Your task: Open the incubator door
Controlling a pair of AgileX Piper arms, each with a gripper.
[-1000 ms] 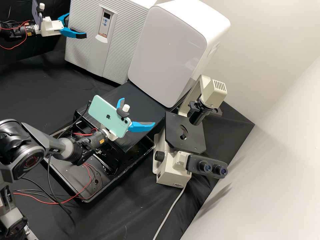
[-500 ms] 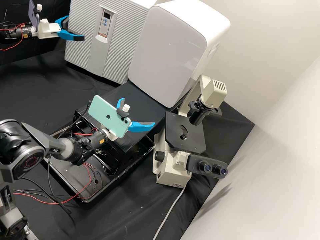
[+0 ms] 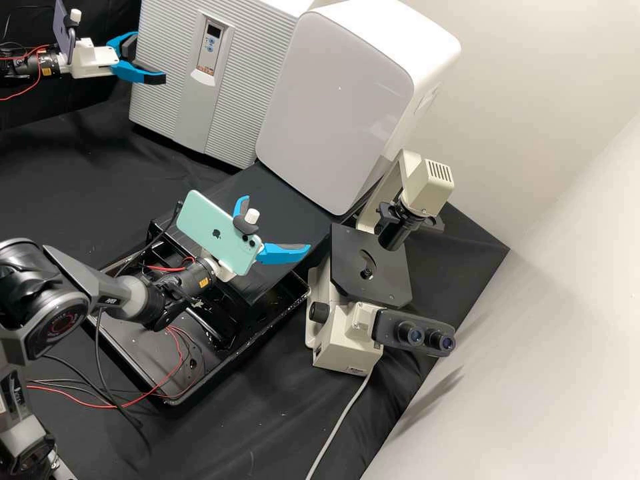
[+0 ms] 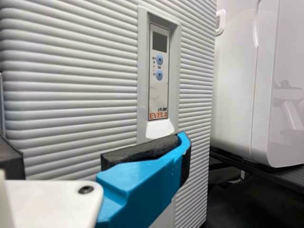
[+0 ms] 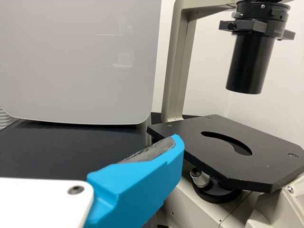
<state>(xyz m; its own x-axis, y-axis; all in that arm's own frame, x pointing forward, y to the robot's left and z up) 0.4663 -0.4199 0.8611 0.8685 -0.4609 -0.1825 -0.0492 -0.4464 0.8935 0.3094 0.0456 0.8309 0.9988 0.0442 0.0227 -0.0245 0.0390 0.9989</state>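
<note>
Left gripper [image 3: 145,61] released, fingers parted, ribbed incubator [image 3: 250,73] at its three o'clock in the high view, door [image 3: 160,100] closed, right gripper [image 3: 275,228] also released, microscope [image 3: 347,343] at its four o'clock

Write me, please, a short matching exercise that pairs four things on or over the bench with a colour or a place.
Things:
1. Incubator
2. Left gripper
3. Microscope
4. Right gripper

Colours and places:
A. Open, near the microscope
B. Cream and black
C. Open, in front of the ribbed panel
D. Light grey, with a small dark display

Right pairs: 1-D, 2-C, 3-B, 4-A
</note>
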